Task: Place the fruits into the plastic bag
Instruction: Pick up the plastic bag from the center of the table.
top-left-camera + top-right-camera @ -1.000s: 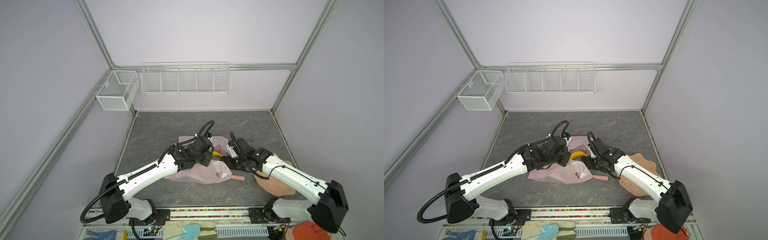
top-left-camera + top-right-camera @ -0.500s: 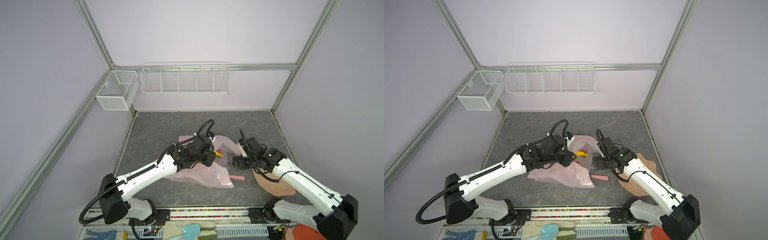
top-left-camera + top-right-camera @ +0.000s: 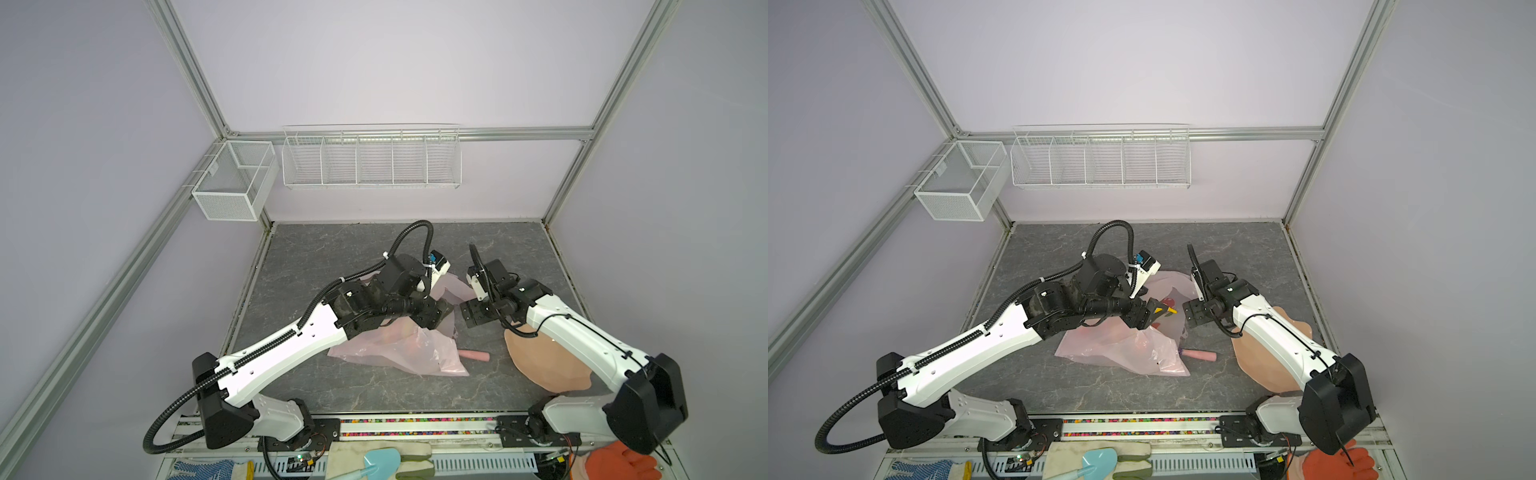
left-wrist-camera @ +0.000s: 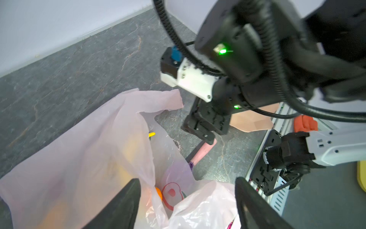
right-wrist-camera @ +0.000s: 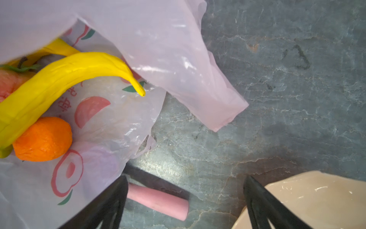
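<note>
The pale-pink plastic bag [image 3: 399,349] [image 3: 1121,345] lies crumpled mid-table with its mouth toward the right arm. Inside its mouth the right wrist view shows a yellow banana [image 5: 59,75], a bumpy orange fruit [image 5: 43,138] and part of a red strawberry [image 5: 8,85]. A banana tip [image 3: 1169,309] pokes out in a top view. My left gripper [image 3: 434,320] [image 4: 187,180] hovers open over the bag [image 4: 89,148], holding nothing. My right gripper [image 3: 473,318] [image 5: 186,178] is open and empty beside the bag's mouth, above the table.
The scoop's pink handle [image 3: 473,355] [image 5: 158,201] sticks out from under the bag, below the right gripper. The tan plate [image 3: 536,365] [image 5: 307,198] lies at the right under the right arm. Wire baskets [image 3: 370,158] hang on the back wall. Gloves [image 3: 619,461] lie past the front rail.
The left gripper has opened from shut and sits over the bag. The right gripper has drawn back to the right, away from the bag's mouth toward the plate.
</note>
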Motion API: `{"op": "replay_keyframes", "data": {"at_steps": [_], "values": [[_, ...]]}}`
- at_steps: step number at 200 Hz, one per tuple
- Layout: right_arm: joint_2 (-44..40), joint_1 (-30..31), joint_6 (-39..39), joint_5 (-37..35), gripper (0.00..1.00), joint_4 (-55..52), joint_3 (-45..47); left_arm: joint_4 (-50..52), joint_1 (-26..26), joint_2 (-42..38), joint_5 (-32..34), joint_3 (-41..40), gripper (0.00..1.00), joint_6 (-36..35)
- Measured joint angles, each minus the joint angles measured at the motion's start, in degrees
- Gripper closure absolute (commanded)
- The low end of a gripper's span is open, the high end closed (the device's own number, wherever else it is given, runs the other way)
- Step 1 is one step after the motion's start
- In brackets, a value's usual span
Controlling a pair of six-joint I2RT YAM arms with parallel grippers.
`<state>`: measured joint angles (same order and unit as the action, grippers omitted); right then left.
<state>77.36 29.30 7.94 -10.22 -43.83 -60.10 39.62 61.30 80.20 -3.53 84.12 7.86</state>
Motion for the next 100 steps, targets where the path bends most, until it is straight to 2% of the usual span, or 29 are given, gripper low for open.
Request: {"op": "replay_keyframes", "data": {"at_steps": [37,100], "values": [[3.7,-0.8,-2.8,0.2,0.06,0.8,-1.7,6.1,4.4,6.9,-0.6,8.4,0.25,-6.9],[9.5,-3.0,-5.5,1.7,0.05,1.9,-4.4,17.1,9.2,19.5,-0.2,15.9,0.24,-18.1]]}}
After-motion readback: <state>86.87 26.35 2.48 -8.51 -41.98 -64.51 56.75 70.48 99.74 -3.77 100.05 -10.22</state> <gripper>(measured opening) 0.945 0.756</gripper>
